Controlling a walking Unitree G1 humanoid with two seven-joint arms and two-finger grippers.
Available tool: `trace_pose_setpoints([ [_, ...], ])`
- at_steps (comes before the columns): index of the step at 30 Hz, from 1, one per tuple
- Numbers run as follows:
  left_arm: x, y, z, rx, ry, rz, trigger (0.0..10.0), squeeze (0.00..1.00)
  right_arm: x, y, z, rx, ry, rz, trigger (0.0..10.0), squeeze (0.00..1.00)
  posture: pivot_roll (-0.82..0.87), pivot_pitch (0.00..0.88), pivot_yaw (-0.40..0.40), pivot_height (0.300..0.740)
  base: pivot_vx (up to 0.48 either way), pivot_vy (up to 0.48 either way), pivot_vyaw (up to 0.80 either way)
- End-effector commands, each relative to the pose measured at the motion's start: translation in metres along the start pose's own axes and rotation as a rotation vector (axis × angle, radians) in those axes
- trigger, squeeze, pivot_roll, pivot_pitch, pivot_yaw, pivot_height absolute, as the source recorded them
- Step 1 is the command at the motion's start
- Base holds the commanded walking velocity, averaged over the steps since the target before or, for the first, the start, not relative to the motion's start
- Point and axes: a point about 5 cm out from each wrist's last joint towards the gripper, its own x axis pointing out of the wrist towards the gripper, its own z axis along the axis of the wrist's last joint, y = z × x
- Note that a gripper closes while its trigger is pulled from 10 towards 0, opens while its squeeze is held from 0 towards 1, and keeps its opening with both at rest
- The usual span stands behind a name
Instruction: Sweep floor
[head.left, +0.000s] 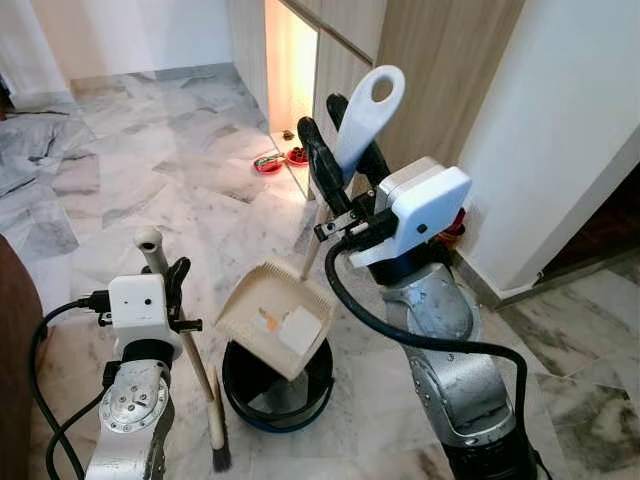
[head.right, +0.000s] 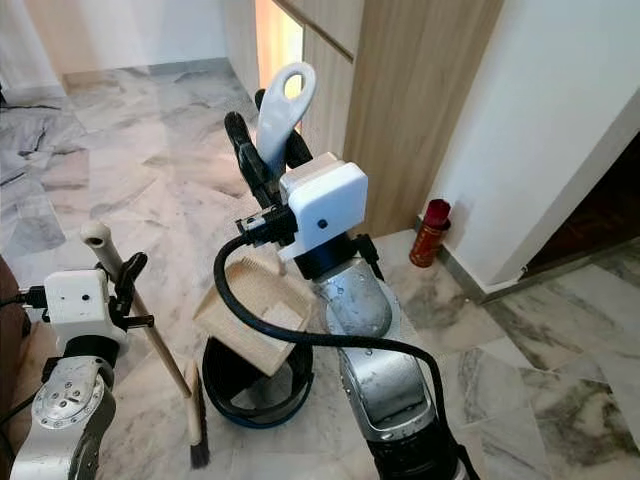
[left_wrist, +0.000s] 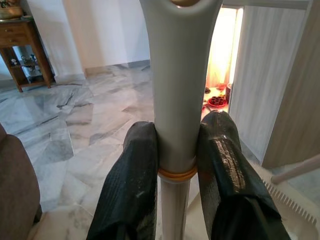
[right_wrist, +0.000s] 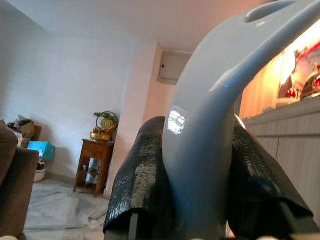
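Observation:
My right gripper (head.left: 340, 150) is shut on the white handle (head.left: 368, 115) of a beige dustpan (head.left: 262, 300), held tilted over a black bin (head.left: 245, 400) with a blue rim. A white scrap of paper (head.left: 298, 328) lies in the pan near its lower edge. My left gripper (head.left: 178, 285) is shut on the pale handle (head.left: 148, 240) of a small broom, whose dark bristles (head.left: 220, 455) touch the marble floor just left of the bin. In the left wrist view both black fingers (left_wrist: 131, 165) clamp the broom handle (left_wrist: 176, 100). The right wrist view has the fingers (right_wrist: 145, 170) pressed against the dustpan handle (right_wrist: 210, 125).
A wooden cabinet (head.left: 440, 80) and a white wall (head.left: 560, 130) stand close on the right, with a red can (head.right: 431, 232) at their base. Red bowls (head.left: 268, 163) sit by a lit niche. A brown sofa (head.left: 15, 350) edges the left. Marble floor (head.left: 150, 160) stretches ahead.

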Motion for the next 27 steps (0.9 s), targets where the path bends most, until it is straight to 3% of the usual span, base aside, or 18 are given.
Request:
trace_pose_setpoints([
  [1,0.0028,-0.0033,0.0073,0.014,-0.050,-0.009,10.0,0.00,0.0031,0.0008,0.0225,-0.026,-0.118,0.006,10.0,0.00,0.00,0.061,-0.061,0.740,0.000,0.000,0.00],
  [12,0.0032,-0.0028,0.0076,0.018,-0.057,-0.002,10.0,0.00,0.0036,0.0040,0.0255,-0.052,-0.139,0.035,10.0,0.00,0.01,0.063,-0.069,0.740,0.000,0.000,0.00],
  [19,0.0034,-0.0036,0.0073,0.018,-0.057,-0.003,10.0,0.00,0.0014,0.0091,0.0194,-0.012,-0.103,0.061,10.0,0.00,0.01,0.058,-0.071,0.740,0.000,0.000,0.00],
  [27,0.0044,-0.0033,0.0073,0.017,-0.064,-0.001,10.0,0.00,0.0027,0.0083,0.0230,-0.089,-0.141,0.064,10.0,0.00,0.01,0.058,-0.070,0.740,0.000,0.000,0.00],
])
